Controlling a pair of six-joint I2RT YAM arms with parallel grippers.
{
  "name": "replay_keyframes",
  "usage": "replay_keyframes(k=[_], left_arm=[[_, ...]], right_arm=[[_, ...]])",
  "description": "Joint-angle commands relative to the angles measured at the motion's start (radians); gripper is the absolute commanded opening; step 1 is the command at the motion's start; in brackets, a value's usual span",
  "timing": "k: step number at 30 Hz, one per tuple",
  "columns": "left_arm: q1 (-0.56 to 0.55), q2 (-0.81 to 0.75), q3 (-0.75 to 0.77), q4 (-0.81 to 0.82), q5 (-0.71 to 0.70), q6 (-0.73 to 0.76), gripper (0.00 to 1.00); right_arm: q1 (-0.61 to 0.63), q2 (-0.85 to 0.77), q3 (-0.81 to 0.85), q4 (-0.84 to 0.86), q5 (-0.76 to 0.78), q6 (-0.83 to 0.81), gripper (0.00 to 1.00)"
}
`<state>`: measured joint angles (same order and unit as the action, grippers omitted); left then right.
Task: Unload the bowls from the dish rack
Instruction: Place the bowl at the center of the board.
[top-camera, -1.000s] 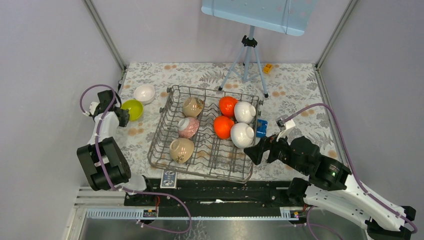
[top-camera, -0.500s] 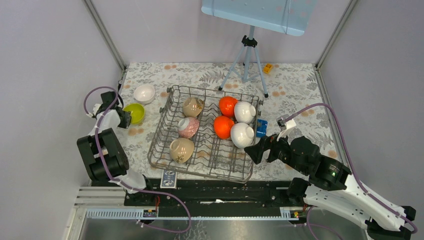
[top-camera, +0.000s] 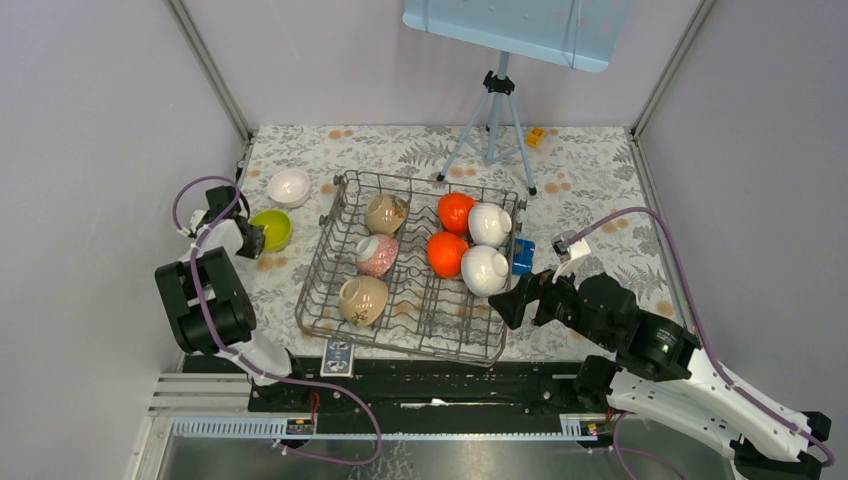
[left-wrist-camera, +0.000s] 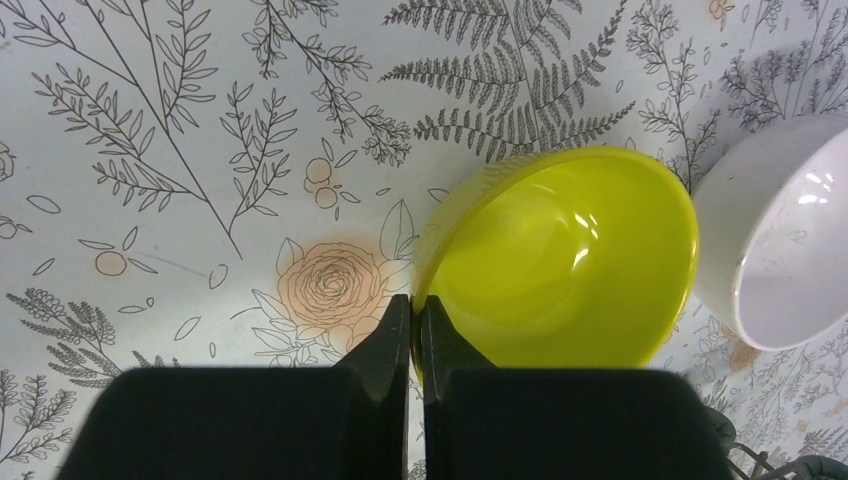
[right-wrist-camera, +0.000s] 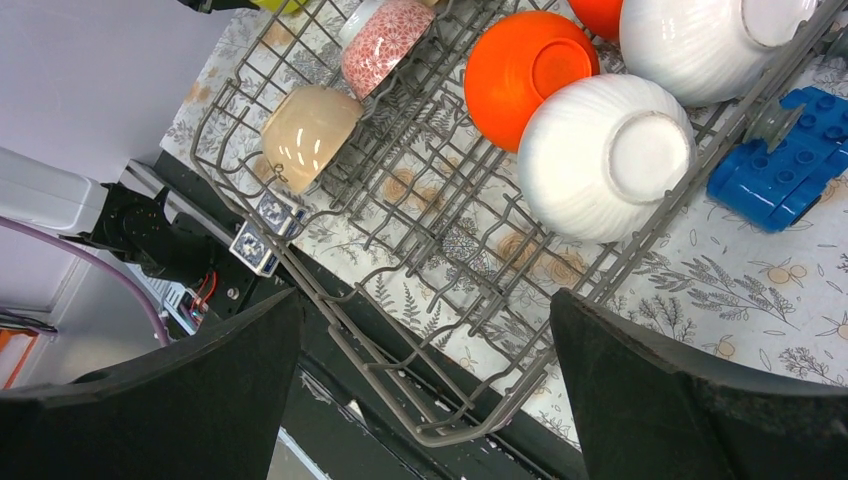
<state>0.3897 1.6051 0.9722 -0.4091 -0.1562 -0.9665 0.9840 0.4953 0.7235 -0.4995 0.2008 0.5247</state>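
Left wrist view: lime-yellow bowl (left-wrist-camera: 560, 260) sits upright on the table (left-wrist-camera: 150, 120), outside the dish rack (top-camera: 400, 340), just beside a white bowl (left-wrist-camera: 790, 250); the left end effector (left-wrist-camera: 412, 320) is clamped on its near rim, bowl directly ahead; the right end effector (right-wrist-camera: 422, 300), spread wide and empty, hovers at the rack's near-right corner.
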Motion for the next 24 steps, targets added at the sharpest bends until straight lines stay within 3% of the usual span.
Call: replay_keyframes(k=[1, 5, 14, 20, 24], left_arm=[[0.002, 0.007, 0.008, 0.066, -0.009, 0.013, 0.0], [0.003, 0.013, 0.005, 0.071, -0.01, 0.028, 0.12], [0.002, -0.058, -0.038, 0.078, 0.01, 0.024, 0.59], [-0.016, -0.237, -0.02, 0.039, -0.004, 0.017, 0.96], [-0.117, -0.38, 0.009, 0.026, -0.074, 0.027, 0.99]], right_arm=[[0.005, 0.003, -0.005, -0.004, 0.033, 0.006, 1.0], [0.005, 0.002, -0.006, -0.007, 0.039, 0.008, 1.0], [0.005, 0.001, -0.005, -0.009, 0.04, 0.003, 1.0], [0.005, 0.021, 0.007, -0.005, 0.03, -0.008, 1.0], [0.005, 0.057, 0.038, -0.023, 0.017, -0.014, 1.0]])
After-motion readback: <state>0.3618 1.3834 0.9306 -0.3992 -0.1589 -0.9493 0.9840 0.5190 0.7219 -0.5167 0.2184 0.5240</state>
